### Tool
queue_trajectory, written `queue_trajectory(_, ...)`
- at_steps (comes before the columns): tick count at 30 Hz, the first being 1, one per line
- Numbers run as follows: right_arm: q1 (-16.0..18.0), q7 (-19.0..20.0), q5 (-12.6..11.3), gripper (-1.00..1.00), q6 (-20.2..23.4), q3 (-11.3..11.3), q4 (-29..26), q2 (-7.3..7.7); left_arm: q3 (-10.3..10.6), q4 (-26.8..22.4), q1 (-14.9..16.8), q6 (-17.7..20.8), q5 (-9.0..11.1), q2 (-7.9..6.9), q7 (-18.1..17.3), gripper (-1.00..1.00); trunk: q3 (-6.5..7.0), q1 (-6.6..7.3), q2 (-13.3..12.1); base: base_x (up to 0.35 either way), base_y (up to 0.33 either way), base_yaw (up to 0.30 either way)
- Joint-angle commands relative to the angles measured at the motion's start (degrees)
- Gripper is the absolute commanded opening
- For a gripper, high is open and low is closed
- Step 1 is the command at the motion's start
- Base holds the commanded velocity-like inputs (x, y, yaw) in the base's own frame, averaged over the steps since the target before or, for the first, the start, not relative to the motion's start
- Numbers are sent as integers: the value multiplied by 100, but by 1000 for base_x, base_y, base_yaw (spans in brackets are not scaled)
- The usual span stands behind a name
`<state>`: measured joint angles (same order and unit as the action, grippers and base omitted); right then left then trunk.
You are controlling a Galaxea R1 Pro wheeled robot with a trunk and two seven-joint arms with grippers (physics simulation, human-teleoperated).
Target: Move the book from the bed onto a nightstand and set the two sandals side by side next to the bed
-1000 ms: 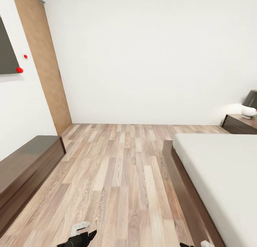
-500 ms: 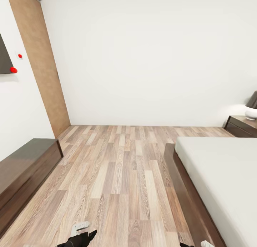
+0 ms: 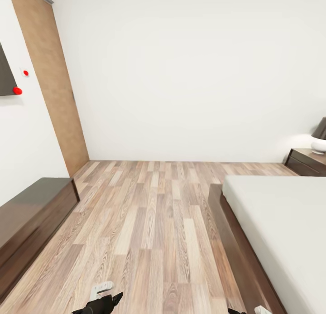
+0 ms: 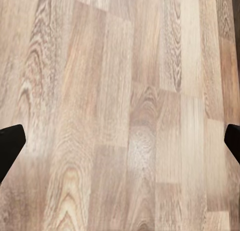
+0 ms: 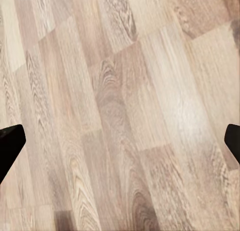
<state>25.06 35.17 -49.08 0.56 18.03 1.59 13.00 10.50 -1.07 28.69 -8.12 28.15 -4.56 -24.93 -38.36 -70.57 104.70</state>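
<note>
While the head camera looks forward and down across the bedroom, the left end effector [image 3: 100, 303] shows at the lower edge of the picture, low over the light wood-plank floor [image 3: 154, 223], and a sliver of the right end effector [image 3: 246, 311] shows at the lower right. In each wrist view the two dark fingertips sit at opposite edges of the picture with bare floor planks between them, so the left end effector [image 4: 120, 146] and the right end effector [image 5: 120, 146] are both spread wide and hold nothing.

The bed [image 3: 280, 223], an off-white mattress on a dark brown platform, lies ahead of and to the right of the right end effector, its long side edge close by. The visible part of the mattress is bare. The nightstand [image 3: 307, 161], dark reddish-brown, stands well ahead of both end effectors, beyond the bed against the white back wall, with a white-based lamp [image 3: 319, 137] on top. A long low dark dresser [image 3: 31, 223] runs along the wall ahead of and to the left of the left end effector. Further ahead on that side is a brown wooden door [image 3: 52, 83].
</note>
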Motion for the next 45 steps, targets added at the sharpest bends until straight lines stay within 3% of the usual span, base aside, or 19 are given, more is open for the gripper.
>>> queue_trajectory(1, 8, 34, -58, 100, 6, 42, 17, 0, 49, 9, 5, -23, 46, -1, -17, 100, -5, -1, 2, 246, 0, 0)
queue_trajectory(31, 8, 18, -58, 100, 6, 48, 20, -1, 57, 2, 5, -23, 42, 1, -14, 100, -3, -1, 2, 327, 0, 0)
queue_trajectory(34, 8, -226, -58, 100, 6, 56, 21, -7, 62, 2, 5, -23, 36, 19, -7, 100, -3, -1, 2, 334, 0, 0)
queue_trajectory(35, 8, -478, -57, 100, 6, 59, 20, -7, 63, 2, 5, -21, 35, 24, 12, 100, -3, -1, 2, 334, 0, 0)
queue_trajectory(37, 8, -1265, -31, 100, 11, 65, 13, -23, 89, -1, 5, -16, 25, 47, 316, 100, -3, -1, 2, 334, 0, 0)
queue_trajectory(39, 8, -1651, 84, 100, 13, 64, 5, -38, 144, -5, 5, -15, 19, 169, 807, 100, -3, -1, 2, 334, 0, 0)
queue_trajectory(42, 8, -1862, 424, 100, 14, 61, 5, -78, 337, -1, 5, -14, 16, 354, 1469, 100, -3, -1, 2, 334, 0, 0)
queue_trajectory(45, 8, -1899, 604, 100, 15, 60, 7, -90, 421, 1, 5, -14, 16, 393, 1608, 100, -3, -1, 2, 333, 0, 0)
